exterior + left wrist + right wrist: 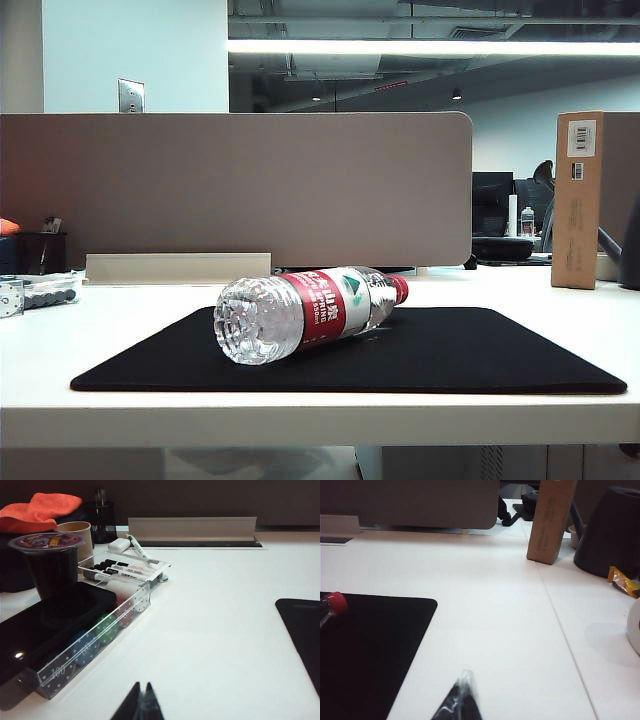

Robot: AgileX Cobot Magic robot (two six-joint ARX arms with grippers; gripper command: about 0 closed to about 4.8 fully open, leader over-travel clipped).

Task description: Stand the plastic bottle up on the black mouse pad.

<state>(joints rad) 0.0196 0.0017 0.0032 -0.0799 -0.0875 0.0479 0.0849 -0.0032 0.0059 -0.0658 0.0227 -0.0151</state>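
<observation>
Nearest the exterior camera, the plastic bottle [300, 312] lies on its side on the black mouse pad [480, 355], its ribbed base turned toward the viewer and its red cap [399, 289] pointing away toward the right rear. The pad lies flat on the white table [120, 320], and neither arm shows in this view. In the left wrist view, the left gripper [141, 705] hangs low over bare table with its fingertips pressed together, nothing between them; a corner of the pad sits well apart from it, and a clear plastic tray [95, 645] of coloured discs and markers [122, 569] lies to the other side. In the right wrist view, the right gripper [462, 700] is also closed on nothing, poised over the table just beside the pad's edge, with the bottle's cap visible at the frame's border. Farther back stand a cardboard box [578, 200] and the grey partition [240, 190].
</observation>
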